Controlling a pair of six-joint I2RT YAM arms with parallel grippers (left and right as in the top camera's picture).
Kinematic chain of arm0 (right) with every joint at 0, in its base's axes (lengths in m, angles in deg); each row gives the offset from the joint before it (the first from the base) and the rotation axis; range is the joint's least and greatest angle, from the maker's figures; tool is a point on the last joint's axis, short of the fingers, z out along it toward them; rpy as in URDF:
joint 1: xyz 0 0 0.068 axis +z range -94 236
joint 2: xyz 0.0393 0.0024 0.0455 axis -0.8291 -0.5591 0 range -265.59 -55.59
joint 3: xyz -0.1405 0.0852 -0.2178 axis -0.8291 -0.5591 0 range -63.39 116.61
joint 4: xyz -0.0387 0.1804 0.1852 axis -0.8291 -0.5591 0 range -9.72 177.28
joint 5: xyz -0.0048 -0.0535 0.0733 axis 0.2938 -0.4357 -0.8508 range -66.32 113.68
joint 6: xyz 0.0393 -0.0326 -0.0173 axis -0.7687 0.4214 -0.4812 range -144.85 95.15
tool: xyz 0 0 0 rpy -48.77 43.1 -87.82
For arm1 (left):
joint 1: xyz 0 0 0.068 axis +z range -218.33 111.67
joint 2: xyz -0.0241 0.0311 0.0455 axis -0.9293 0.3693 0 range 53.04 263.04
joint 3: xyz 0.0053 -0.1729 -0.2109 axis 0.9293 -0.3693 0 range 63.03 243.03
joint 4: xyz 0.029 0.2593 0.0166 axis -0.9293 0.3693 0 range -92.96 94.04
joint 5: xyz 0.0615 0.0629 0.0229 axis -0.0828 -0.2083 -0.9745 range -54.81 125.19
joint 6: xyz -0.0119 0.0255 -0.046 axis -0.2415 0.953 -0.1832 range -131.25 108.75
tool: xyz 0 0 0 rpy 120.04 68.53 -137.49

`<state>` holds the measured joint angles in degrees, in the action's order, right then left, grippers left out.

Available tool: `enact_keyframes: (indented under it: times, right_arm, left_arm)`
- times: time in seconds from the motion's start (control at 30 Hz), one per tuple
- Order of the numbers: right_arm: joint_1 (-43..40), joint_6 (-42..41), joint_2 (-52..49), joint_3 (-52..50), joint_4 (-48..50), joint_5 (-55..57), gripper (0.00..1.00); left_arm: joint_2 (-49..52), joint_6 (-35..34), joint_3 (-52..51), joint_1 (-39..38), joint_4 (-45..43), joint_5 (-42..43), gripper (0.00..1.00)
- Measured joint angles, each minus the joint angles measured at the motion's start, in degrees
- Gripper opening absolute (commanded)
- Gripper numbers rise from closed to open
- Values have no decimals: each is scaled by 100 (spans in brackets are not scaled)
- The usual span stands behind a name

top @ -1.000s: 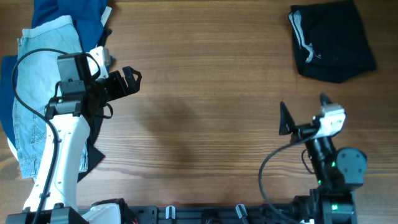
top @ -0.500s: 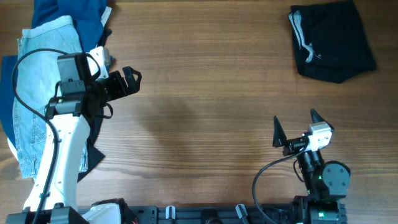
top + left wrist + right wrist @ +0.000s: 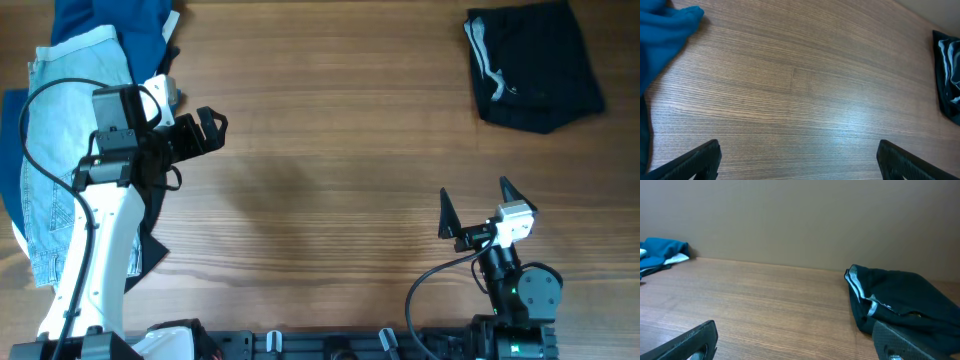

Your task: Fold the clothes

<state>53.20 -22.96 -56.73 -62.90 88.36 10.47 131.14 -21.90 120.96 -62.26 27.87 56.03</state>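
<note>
The black shorts lie folded at the table's far right corner, with the grey-white drawstring on their left side. They also show in the right wrist view and at the right edge of the left wrist view. My right gripper is open and empty near the front edge, well short of the shorts. My left gripper is open over bare wood beside the left pile. Both pairs of fingers stand wide apart with only wood between them.
A pile of garments lies at the left edge. It holds pale denim shorts, a blue garment and some dark fabric under the left arm. A beige wall stands behind the table.
The right arm has drawn back toward the front edge and slightly left, then settled. Its jaws stayed open. The left arm and the garments have not moved.
</note>
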Motion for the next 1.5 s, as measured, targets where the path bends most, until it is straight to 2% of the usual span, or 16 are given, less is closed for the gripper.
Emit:
enact_keyframes:
  times: [0.67, 0.73, 0.87, 1.03, 1.17, 1.5]
  right_arm:
    - [0, -2, 0, 0, 0, 0, 100]
    - [0, 0, 0, 0, 0, 0, 100]
    - [0, -2, -2, 0, -2, 0, 100]
    - [0, 0, -2, -2, -13, -2, 100]
    - [0, 0, -2, -4, -11, 0, 100]
    - [0, 31, -2, -4, -15, 2, 100]
  left_arm:
    - [-105, -2, 0, 0, 118, -2, 100]
    - [-361, 0, 0, -2, 127, -2, 100]
    - [-1521, 0, -127, -46, -74, -214, 100]
    - [-3421, 0, -1147, -61, -874, -855, 100]
    - [-4378, 0, -2387, -61, -1735, -1248, 100]
    - [-5768, -2, -5018, -61, -4017, -1346, 100]
